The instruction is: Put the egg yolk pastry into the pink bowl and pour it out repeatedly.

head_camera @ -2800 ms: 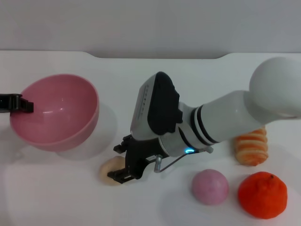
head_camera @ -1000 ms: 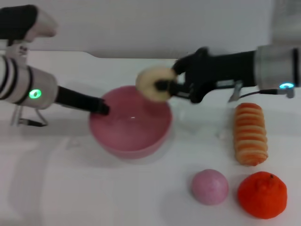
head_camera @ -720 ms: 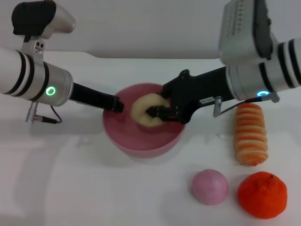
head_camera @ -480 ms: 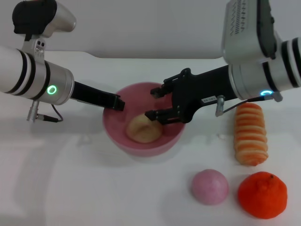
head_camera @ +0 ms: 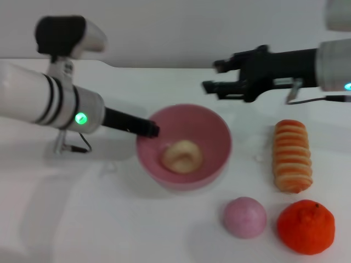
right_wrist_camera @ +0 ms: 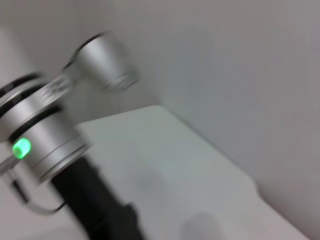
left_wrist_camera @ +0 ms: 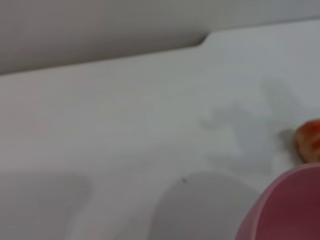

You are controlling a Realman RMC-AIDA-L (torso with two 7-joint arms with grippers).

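The pink bowl [head_camera: 211,129] is held upright just above the white table, near the middle. The egg yolk pastry [head_camera: 182,156] lies inside it, on the bottom. My left gripper [head_camera: 153,130] is shut on the bowl's left rim. My right gripper [head_camera: 213,76] is open and empty, in the air behind and to the right of the bowl. The left wrist view shows only an edge of the bowl [left_wrist_camera: 285,210]. The right wrist view shows my left arm [right_wrist_camera: 30,140] farther off.
A ridged orange-and-cream bread roll [head_camera: 292,156] lies right of the bowl. A small pink ball [head_camera: 244,217] and an orange [head_camera: 306,226] sit at the front right. The table's back edge [head_camera: 164,66] runs behind the arms.
My right gripper lowered the pastry into the bowl, let it go, and drew back up to the right. The left gripper shifted the bowl a long way to the right.
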